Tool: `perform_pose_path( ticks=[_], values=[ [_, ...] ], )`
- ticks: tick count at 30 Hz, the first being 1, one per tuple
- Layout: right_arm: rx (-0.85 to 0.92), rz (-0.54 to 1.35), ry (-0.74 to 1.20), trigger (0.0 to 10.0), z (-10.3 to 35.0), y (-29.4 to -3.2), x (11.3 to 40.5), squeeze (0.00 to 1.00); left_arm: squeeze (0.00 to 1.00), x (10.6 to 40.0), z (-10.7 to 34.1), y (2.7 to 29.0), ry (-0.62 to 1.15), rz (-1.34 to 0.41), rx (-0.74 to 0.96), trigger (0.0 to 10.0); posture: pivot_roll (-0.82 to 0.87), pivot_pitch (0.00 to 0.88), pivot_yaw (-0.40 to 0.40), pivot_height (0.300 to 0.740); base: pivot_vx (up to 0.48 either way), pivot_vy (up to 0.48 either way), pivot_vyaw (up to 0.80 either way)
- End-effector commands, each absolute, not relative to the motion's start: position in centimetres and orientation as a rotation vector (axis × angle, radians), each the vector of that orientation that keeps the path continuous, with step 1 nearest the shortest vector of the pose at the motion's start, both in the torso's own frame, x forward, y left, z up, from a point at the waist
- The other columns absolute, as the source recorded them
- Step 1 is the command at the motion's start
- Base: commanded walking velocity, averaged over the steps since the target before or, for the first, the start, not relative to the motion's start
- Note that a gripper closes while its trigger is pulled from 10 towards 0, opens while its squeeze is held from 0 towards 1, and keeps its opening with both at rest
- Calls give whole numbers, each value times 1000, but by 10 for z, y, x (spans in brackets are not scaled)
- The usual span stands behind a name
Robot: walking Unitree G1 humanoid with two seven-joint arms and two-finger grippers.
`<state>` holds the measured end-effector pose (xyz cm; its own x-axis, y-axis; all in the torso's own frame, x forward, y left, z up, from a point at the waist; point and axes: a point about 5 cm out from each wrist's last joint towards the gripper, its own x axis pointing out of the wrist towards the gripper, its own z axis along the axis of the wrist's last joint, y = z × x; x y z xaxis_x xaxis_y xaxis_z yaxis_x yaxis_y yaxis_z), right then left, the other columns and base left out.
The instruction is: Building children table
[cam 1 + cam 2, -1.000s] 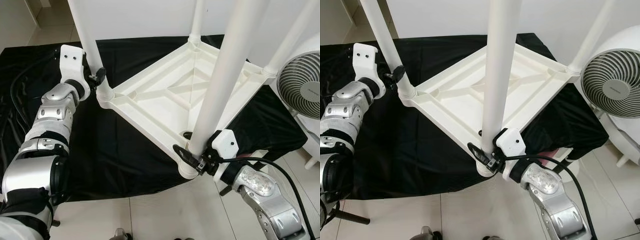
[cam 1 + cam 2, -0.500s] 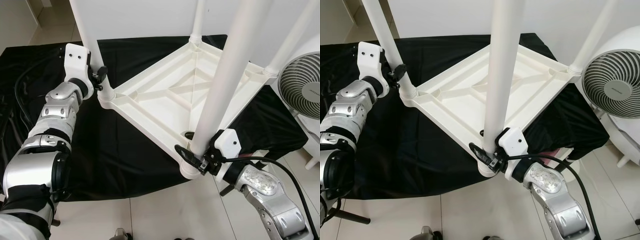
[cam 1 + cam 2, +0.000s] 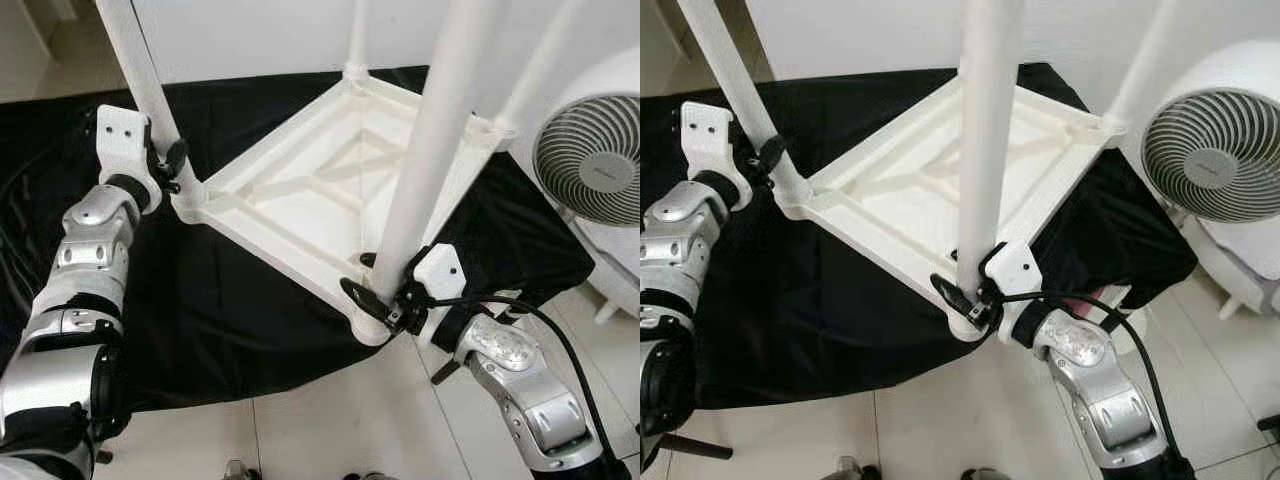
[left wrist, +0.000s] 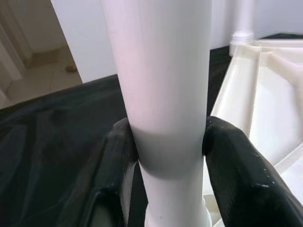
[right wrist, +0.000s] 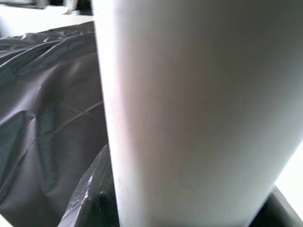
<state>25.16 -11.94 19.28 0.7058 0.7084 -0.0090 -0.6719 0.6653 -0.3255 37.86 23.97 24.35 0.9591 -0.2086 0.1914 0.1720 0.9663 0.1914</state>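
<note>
While both arms reach in, the scene reads as follows.

Table: white plastic table (image 3: 330,200) lies upside down on a black cloth (image 3: 220,300), its ribbed underside facing up and its four legs rising out of the corners.

Left gripper: left gripper (image 3: 168,165) is clamped around the left leg (image 3: 140,70) just above its corner socket; in the left wrist view one black finger (image 4: 227,165) presses each side of the white tube, with the tabletop's rim just beyond the far finger.

Right gripper: right gripper (image 3: 385,305) sits at the foot of the near leg (image 3: 430,140), at the corner closest to the robot; one black finger curls around the tube's front, just above the socket. In the right wrist view the tube is pressed close against the camera, with black cloth behind it. The grip looks closed on the leg.

Far legs: two more stand at the corners well beyond both grippers, one at the back (image 3: 357,35), one toward the fan (image 3: 535,70).

Fan: white fan (image 3: 590,160) stands on the floor (image 3: 330,430) beyond the right gripper, near the table's right corner.

Cable: black cable (image 3: 560,340) runs along the right forearm.
</note>
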Motion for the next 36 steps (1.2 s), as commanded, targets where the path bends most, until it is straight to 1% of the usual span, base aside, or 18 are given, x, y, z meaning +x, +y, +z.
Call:
perform_pose_path(
  ticks=[1, 3, 4, 5, 8, 9, 11, 12, 14, 15, 19, 20, 26, 30, 31, 32, 34, 36],
  values=[
    [-426, 647, -50, 10000, 185, -142, 263, 0, 0, 357, 253, 249, -266, -294, 199, 0, -54, 141, 22, 740, 0, 0, 0],
    [-426, 647, -50, 10000, 185, -142, 263, 0, 0, 357, 253, 249, -266, -294, 199, 0, -54, 141, 22, 740, 0, 0, 0],
    [-432, 636, -57, 10000, 186, -144, 266, 0, 0, 346, 254, 245, -273, -370, 216, 0, -53, 141, 21, 740, 0, 0, 0],
    [-432, 636, -57, 10000, 186, -144, 266, 0, 0, 346, 254, 245, -273, -370, 216, 0, -53, 141, 21, 740, 0, 0, 0],
    [-437, 589, -78, 10000, 190, -147, 274, 0, 0, 323, 253, 234, -242, -557, 250, 0, -53, 140, 22, 740, 0, 0, 0],
    [-437, 589, -78, 10000, 190, -147, 274, 0, 0, 323, 253, 234, -242, -557, 250, 0, -53, 140, 22, 740, 0, 0, 0],
    [-438, 548, -92, 10000, 192, -150, 278, 0, 0, 304, 248, 224, -186, -698, 277, 0, -55, 142, 24, 740, 0, 0, 0],
    [-438, 548, -92, 10000, 192, -150, 278, 0, 0, 304, 248, 224, -186, -698, 277, 0, -55, 142, 24, 740, 0, 0, 0],
    [-438, 509, -97, 10000, 192, -153, 282, 0, 0, 291, 245, 216, -146, -792, 284, 0, -55, 143, 25, 740, 0, 0, 0],
    [-438, 509, -97, 10000, 192, -153, 282, 0, 0, 291, 245, 216, -146, -792, 284, 0, -55, 143, 25, 740, 0, 0, 0],
    [-432, 446, -100, 10000, 192, -157, 288, 0, 0, 261, 242, 191, -95, -989, 250, 0, -54, 146, 29, 740, 0, 0, 0],
    [-432, 446, -100, 10000, 192, -157, 288, 0, 0, 261, 242, 191, -95, -989, 250, 0, -54, 146, 29, 740, 0, 0, 0],
    [-441, 389, -100, 10000, 191, -161, 296, 0, 0, 248, 241, 171, -94, -1037, 187, 0, -52, 147, 29, 740, 0, 0, 0],
    [-447, 367, -108, 10000, 192, -162, 299, 0, 0, 246, 242, 167, -94, -1032, 164, 0, -52, 147, 29, 740, 0, 0, 0],
    [-437, 328, -126, 10000, 196, -161, 304, 0, 0, 246, 242, 164, -97, -1031, 149, 0, -52, 147, 29, 740, 0, 0, 0],
    [-437, 328, -126, 10000, 196, -161, 304, 0, 0, 246, 242, 164, -97, -1031, 149, 0, -52, 147, 29, 740, 0, 0, 0],
    [-439, 206, -164, 10000, 204, -161, 314, 0, 0, 242, 244, 159, -91, -1053, 117, 0, -54, 145, 27, 740, 0, 0, 0],
    [-432, 188, -174, 10000, 205, -157, 317, 0, 0, 239, 244, 157, -86, -1078, 106, 0, -53, 144, 27, 740, 0, 0, 0]
  ],
)
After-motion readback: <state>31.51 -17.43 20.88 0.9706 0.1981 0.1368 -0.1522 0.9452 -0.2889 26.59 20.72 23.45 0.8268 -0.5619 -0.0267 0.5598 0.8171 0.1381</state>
